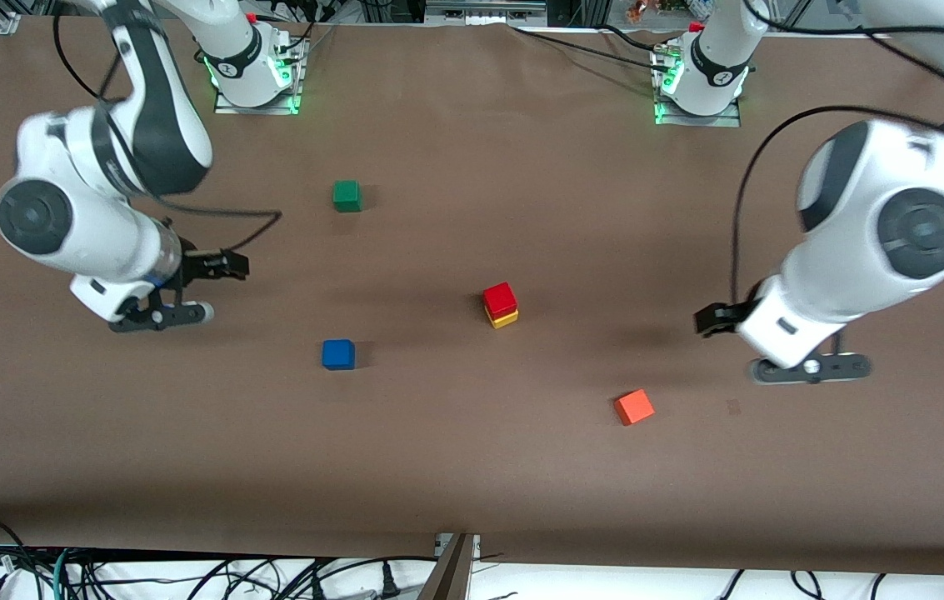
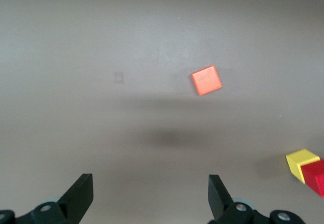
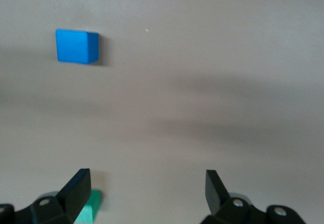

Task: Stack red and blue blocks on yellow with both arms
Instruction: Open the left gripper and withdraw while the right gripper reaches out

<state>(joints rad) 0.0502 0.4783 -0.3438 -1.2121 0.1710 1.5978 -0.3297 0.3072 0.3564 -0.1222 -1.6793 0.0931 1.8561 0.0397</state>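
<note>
Brown matte tabletop (image 1: 472, 467), cables (image 1: 188, 579) along its edge

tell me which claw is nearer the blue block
Right. The right claw is open above the table toward its own end, fairly near the blue block; the left claw, also open, hangs at the table's left-arm end.

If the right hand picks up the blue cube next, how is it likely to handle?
The blue cube looks rigid, with flat faces, so open fingers should clamp it squarely. Its matte surface probably resists slipping. Sitting flat on the table, it should slide rather than roll if nudged. It seems small and likely light, though its weight cannot be confirmed.
</note>
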